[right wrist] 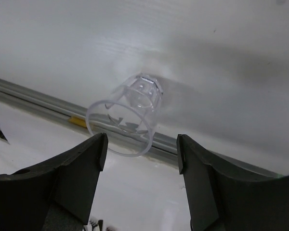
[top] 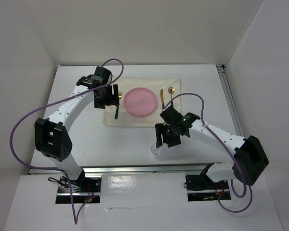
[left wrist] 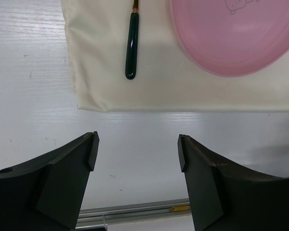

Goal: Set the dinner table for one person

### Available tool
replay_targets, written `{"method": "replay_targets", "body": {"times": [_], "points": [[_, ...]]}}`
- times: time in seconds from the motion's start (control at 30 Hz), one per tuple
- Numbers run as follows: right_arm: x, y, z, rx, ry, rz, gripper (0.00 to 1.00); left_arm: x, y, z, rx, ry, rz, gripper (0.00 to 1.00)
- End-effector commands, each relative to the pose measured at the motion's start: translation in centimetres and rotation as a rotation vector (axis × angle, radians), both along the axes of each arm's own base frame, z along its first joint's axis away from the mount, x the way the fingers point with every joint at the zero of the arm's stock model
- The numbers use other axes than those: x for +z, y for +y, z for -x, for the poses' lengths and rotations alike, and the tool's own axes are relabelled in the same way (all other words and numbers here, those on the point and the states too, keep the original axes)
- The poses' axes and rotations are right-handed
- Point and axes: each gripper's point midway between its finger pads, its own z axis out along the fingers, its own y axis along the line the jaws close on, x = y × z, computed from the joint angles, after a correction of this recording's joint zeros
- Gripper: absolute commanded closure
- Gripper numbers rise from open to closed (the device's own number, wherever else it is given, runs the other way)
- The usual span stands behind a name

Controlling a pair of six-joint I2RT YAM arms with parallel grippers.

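Left pincer [left wrist: 137, 144] apart, empty above the tabletop [left wrist: 38, 96]; right pincer [right wrist: 141, 144] apart, over a clear cup [right wrist: 127, 113] at the pink plate's [top: 139, 102] five o'clock.

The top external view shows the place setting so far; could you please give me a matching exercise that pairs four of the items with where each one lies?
Items:
1. pink plate
2. clear cup
3. dark-handled utensil
4. gold spoon

Places:
A. on the bare tabletop, off the cloth
B. on the cloth, left of the plate
C. in the middle of the cloth
D. on the cloth, right of the plate

Pairs: 1-C, 2-A, 3-B, 4-D.
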Motion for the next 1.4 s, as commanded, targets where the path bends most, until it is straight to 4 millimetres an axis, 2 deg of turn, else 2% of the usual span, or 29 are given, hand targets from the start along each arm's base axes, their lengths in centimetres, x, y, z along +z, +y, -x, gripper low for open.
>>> {"method": "replay_targets", "body": {"times": [0.0,0.1,0.17,0.2,0.3,0.33,0.43,0.47,0.57,0.63,0.67,0.7,0.73,0.8,0.83,0.87,0.9,0.93,0.97,1.07,1.13,1.17,1.37], "points": [[-0.1,1.2,1.4,0.008,0.001,-0.049,0.30,1.0,0.0,-0.1,0.001,-0.045,0.005,0.16],[-1.5,1.1,2.0,0.014,0.021,-0.010,0.35,1.0,0.1,-0.2,0.005,-0.048,-0.002,0.16],[-2.4,1.0,1.5,0.005,0.009,0.008,0.39,0.7,0.2,0.0,0.005,-0.039,-0.005,0.16],[-2.3,1.3,1.3,-0.005,0.005,-0.001,0.50,0.7,0.2,0.0,0.005,-0.039,-0.005,0.16],[-2.4,1.6,0.5,-0.008,-0.019,0.014,0.67,0.7,0.2,0.0,0.005,-0.039,-0.005,0.16],[-2.3,1.7,0.2,-0.012,-0.026,0.021,0.79,0.7,0.4,0.0,0.009,-0.041,-0.013,0.16],[-0.5,1.4,-1.5,-0.054,-0.080,0.066,0.96,0.7,0.4,0.0,0.010,-0.041,-0.013,0.16],[1.0,2.0,-2.8,-0.060,-0.125,0.065,1.00,0.7,0.4,0.0,0.010,-0.041,-0.013,0.16],[3.0,-0.2,-7.4,-0.133,-0.216,0.138,1.00,0.8,0.3,-0.2,0.010,-0.050,-0.010,0.16],[4.7,-0.6,-12.0,-0.183,-0.267,0.159,1.00,0.6,-0.1,-0.1,-0.001,-0.056,0.011,0.16],[5.1,-2.5,-14.6,-0.224,-0.280,0.178,1.00,0.6,0.0,-0.1,-0.009,-0.057,0.007,0.16],[3.9,-3.0,-16.6,-0.239,-0.258,0.207,1.00,0.7,0.0,-0.2,-0.009,-0.067,0.010,0.16],[6.5,-2.7,-19.7,-0.263,-0.317,0.167,1.00,0.7,-0.4,0.0,-0.018,-0.067,0.011,0.16],[7.1,-4.7,-23.6,-0.284,-0.361,0.206,1.00,0.6,-0.1,0.1,-0.013,-0.060,-0.001,0.16],[7.6,-4.8,-26.9,-0.298,-0.402,0.207,1.00,1.0,0.0,-0.2,-0.007,-0.075,-0.008,0.16],[7.5,-5.2,-28.3,-0.287,-0.401,0.206,1.00,1.2,0.3,-0.1,-0.010,-0.075,-0.024,0.16],[7.5,-6.5,-30.1,-0.321,-0.396,0.206,1.00,1.1,0.4,0.2,-0.010,-0.063,-0.028,0.16],[5.0,-6.9,-31.6,-0.319,-0.353,0.235,1.00,1.1,0.6,0.1,-0.004,-0.066,-0.039,0.16],[7.3,-6.6,-33.5,-0.332,-0.399,0.201,1.00,1.1,0.6,0.1,-0.004,-0.066,-0.039,0.16],[6.3,-6.9,-36.8,-0.357,-0.411,0.199,1.00,0.8,0.6,0.0,-0.004,-0.058,-0.042,0.16],[5.0,-7.3,-38.0,-0.377,-0.403,0.200,1.00,0.5,0.4,0.3,-0.003,-0.044,-0.028,0.16],[5.3,-7.4,-38.6,-0.391,-0.412,0.169,1.00,0.1,0.1,0.3,-0.001,-0.031,-0.017,0.16],[2.0,-8.1,-39.9,-0.414,-0.402,0.163,1.00,-0.5,-0.2,0.6,-0.011,-0.008,-0.004,0.16]]}}
